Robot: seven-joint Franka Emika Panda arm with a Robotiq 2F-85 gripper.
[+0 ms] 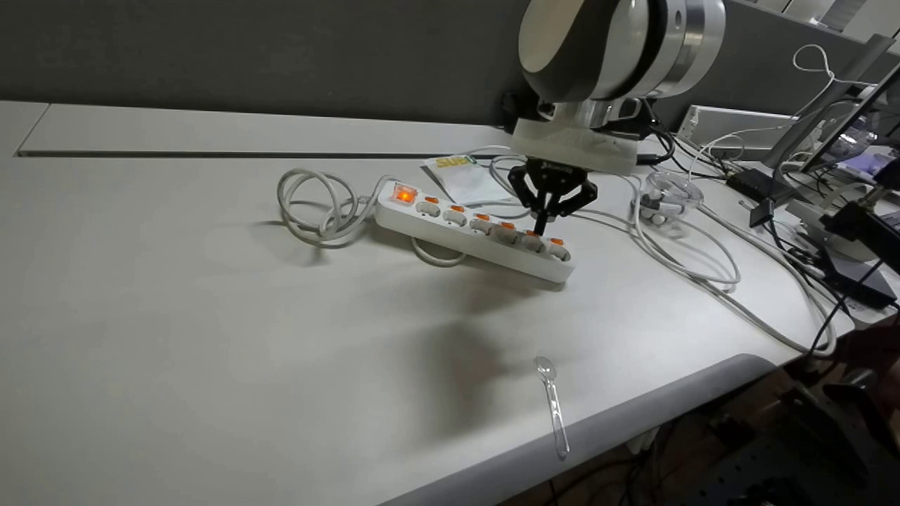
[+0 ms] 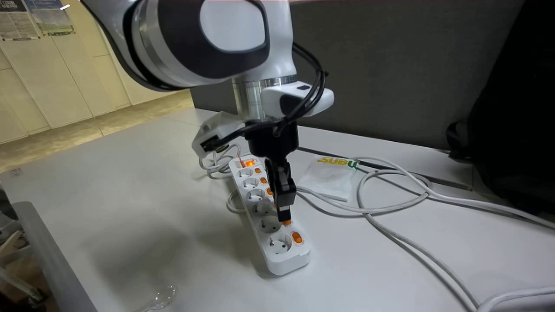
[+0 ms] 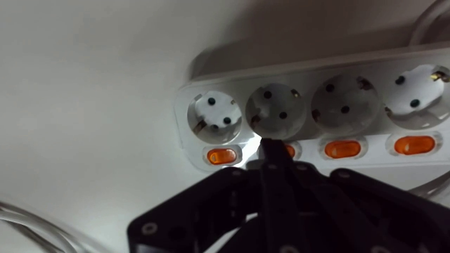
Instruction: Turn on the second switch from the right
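A white power strip [image 1: 467, 235] lies at a slant on the table, with a row of sockets and small orange switches. The second switch from the right end [image 3: 290, 150] is partly covered by my fingertips in the wrist view; a sliver of it shows in an exterior view [image 2: 287, 222]. The end switch [image 2: 297, 237] beside it is uncovered, also in the wrist view [image 3: 221, 156]. My gripper [image 3: 274, 142] points down, fingers together with nothing between them. Its tips [image 1: 540, 232] are at the second switch; whether they touch it I cannot tell.
A large lit red switch [image 1: 404, 194] is at the strip's far end, near a coiled white cable [image 1: 327, 211]. A Subway napkin [image 2: 329, 175] and loose white cables [image 2: 390, 208] lie behind. A clear plastic spoon [image 1: 553, 404] lies by the front edge.
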